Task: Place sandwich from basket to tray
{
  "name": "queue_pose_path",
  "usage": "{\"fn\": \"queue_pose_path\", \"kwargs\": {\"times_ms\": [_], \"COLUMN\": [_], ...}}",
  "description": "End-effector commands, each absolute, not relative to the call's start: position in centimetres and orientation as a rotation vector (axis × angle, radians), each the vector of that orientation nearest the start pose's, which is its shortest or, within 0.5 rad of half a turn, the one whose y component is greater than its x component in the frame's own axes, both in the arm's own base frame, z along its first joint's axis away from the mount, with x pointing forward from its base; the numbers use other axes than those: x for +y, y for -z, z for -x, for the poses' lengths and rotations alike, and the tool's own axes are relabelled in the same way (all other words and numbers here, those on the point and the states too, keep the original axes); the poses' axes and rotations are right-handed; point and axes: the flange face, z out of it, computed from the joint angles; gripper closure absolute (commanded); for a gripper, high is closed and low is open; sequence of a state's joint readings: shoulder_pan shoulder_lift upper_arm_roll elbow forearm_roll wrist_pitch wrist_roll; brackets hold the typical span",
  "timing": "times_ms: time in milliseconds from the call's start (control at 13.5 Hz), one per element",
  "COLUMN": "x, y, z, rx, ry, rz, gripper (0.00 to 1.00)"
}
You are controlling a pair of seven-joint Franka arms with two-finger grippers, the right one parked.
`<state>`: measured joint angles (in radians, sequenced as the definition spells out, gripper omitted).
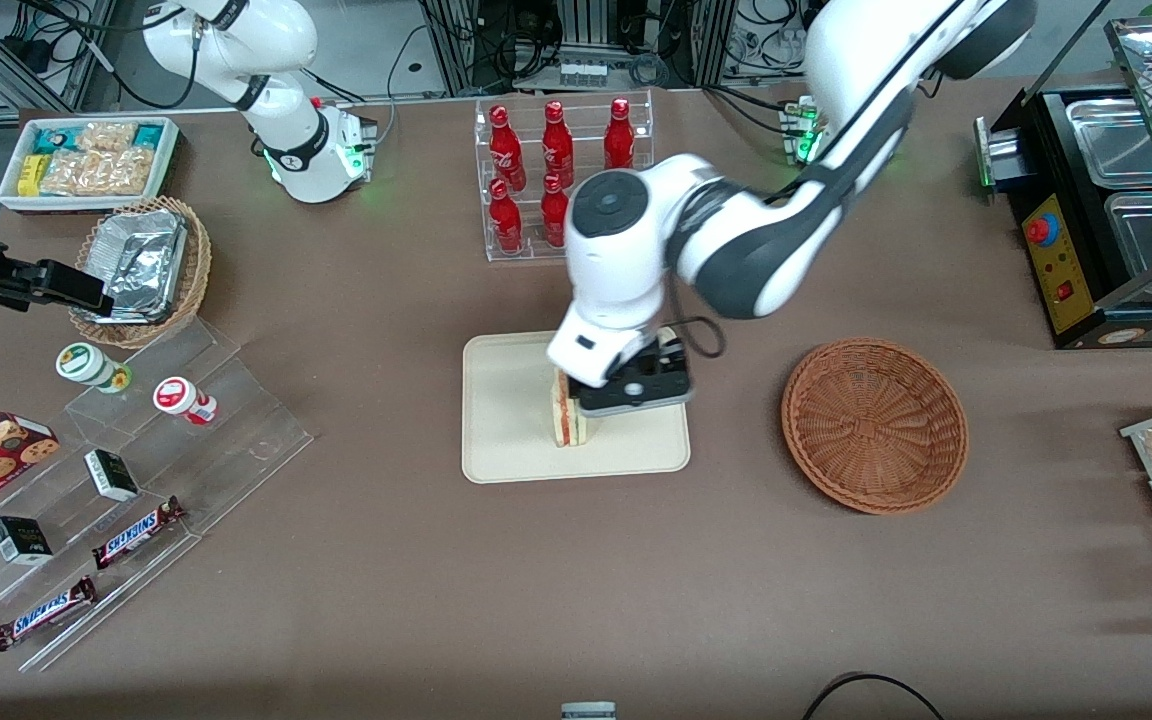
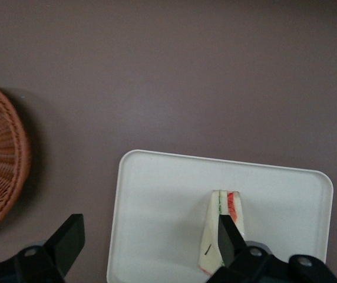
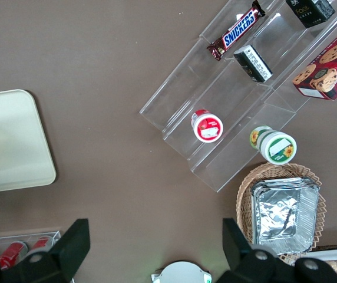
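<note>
Sandwich [image 1: 568, 415]: stands on edge on the tray [image 1: 506, 400], filling stripe facing up, seemingly just set down there.
Gripper [image 2: 148, 242]: over the tray, fingers [image 2: 228, 239] spread wide; one sits beside the sandwich and the other is well apart, so nothing is held.
Basket [image 1: 874, 424]: empty, on the bench [image 1: 576, 580] toward the working arm's end.
Judgement: delivery looks done; only lifting away remains.

— What do we see of our working arm?
— Glossy white shells with dark grey joint bands, one round grey cap, and a thin black cable looping off the wrist.
— And the gripper [image 1: 626, 392]?
— A black body under a white mount, with black wedge-shaped fingers [image 2: 68, 240].
</note>
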<state>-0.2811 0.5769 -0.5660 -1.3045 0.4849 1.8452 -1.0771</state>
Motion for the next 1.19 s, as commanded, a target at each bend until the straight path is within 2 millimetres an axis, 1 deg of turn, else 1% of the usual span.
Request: {"fn": "queue_pose_path", "kwargs": {"times_ms": [0, 148, 296, 370, 444, 593, 667, 741, 815, 889, 963, 1111], "x": [-38.1, -33.6, -29.1, -27.2, -25.7, -22.7, -21.5, -21.0, -19.0, -18.6, -16.8, -13.8], "y": [-49.9, -53.4, -56.5, -57.9, -58.7, -59.7, -59.8, -60.1, -60.3, -60.5, -60.9, -61.5], "z": [-56.0, -55.6, -55.8, -55.9, -55.7, -55.7, -55.5, -55.1, -55.3, -54.9, -55.1, -54.6], "rx": [-0.330, -0.303, -0.268, -0.254, -0.232, -0.191, -0.166, -0.134, -0.169, -0.155, -0.156, -0.115], "ry": [0.236, 0.170, 0.118, 0.109, 0.084, 0.050, 0.032, 0.028, 0.037, 0.038, 0.036, 0.030], "rz": [3.055, 3.080, 3.102, 3.117, 3.121, 3.116, 3.114, 3.114, 3.100, 3.102, 3.112, 3.131], "gripper": [0.00, 0.00, 0.00, 0.00, 0.00, 0.00, 0.00, 0.00, 0.00, 0.00, 0.00, 0.00]}}
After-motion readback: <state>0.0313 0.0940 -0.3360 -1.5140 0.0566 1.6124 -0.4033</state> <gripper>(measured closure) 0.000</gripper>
